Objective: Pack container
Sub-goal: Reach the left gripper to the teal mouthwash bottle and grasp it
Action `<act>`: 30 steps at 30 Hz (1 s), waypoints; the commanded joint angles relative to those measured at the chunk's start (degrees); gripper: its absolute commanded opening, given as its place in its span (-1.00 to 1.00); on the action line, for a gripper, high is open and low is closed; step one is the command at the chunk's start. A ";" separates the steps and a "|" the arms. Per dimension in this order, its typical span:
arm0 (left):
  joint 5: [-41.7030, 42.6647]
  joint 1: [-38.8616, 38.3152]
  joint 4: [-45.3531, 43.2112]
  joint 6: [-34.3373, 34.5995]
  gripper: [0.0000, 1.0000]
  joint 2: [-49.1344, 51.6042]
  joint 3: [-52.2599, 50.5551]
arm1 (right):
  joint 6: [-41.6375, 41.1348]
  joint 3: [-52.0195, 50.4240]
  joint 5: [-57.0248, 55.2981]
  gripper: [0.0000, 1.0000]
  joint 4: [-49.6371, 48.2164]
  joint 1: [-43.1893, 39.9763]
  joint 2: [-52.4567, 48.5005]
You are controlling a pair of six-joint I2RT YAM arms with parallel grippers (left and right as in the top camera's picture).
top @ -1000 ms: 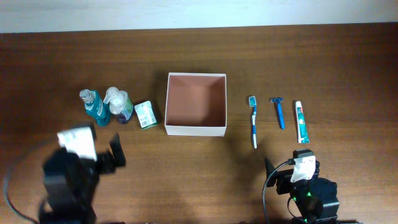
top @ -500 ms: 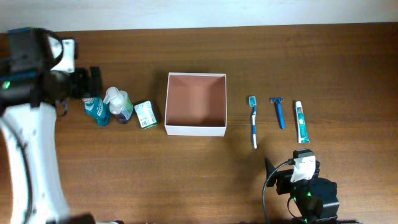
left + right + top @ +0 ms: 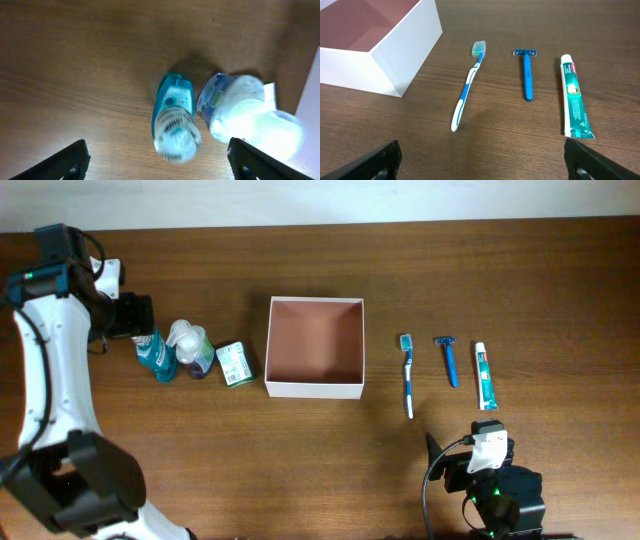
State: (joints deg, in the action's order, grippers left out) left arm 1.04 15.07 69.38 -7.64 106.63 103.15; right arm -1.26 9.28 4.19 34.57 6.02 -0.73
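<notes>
The container (image 3: 314,389), a square white box with a reddish-brown inside, stands open mid-table. To its left stand a teal bottle (image 3: 155,356), a pump bottle (image 3: 192,350) and a green-and-white carton (image 3: 235,364). To its right lie a toothbrush (image 3: 407,376), a razor (image 3: 448,361) and a toothpaste tube (image 3: 485,377). My left gripper (image 3: 140,316) is open and empty, hovering over the teal bottle (image 3: 173,120), with the pump bottle (image 3: 240,107) beside it. My right gripper (image 3: 485,162) is open and empty, near the front edge, short of the toothbrush (image 3: 467,90), razor (image 3: 526,75) and tube (image 3: 574,97).
The container's white wall (image 3: 400,60) shows at the upper left of the right wrist view and at the right edge of the left wrist view (image 3: 312,100). The left arm (image 3: 50,380) spans the table's left side. The table's far edge meets a pale wall (image 3: 320,200).
My left arm has swung from the front left of the table to the far left, and its gripper now hangs over the teal bottle. The right arm and all objects have not moved.
</notes>
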 commanded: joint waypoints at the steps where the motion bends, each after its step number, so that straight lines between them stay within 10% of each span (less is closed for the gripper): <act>1: -0.79 0.09 -0.37 -2.80 0.78 4.33 1.25 | 0.20 -0.35 0.33 0.98 -0.11 -0.48 0.52; 21: -2.99 0.11 0.83 -2.05 -0.71 9.44 3.06 | 0.20 -0.35 0.33 0.98 -0.11 -0.48 0.52; 30: -2.93 -0.55 9.01 5.35 -0.99 1.44 12.92 | 0.20 -0.35 0.33 0.98 -0.11 -0.48 0.55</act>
State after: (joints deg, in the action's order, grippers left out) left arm -1.76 14.98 77.03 -6.37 115.90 109.97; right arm -1.26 9.28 4.19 34.57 6.02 -0.73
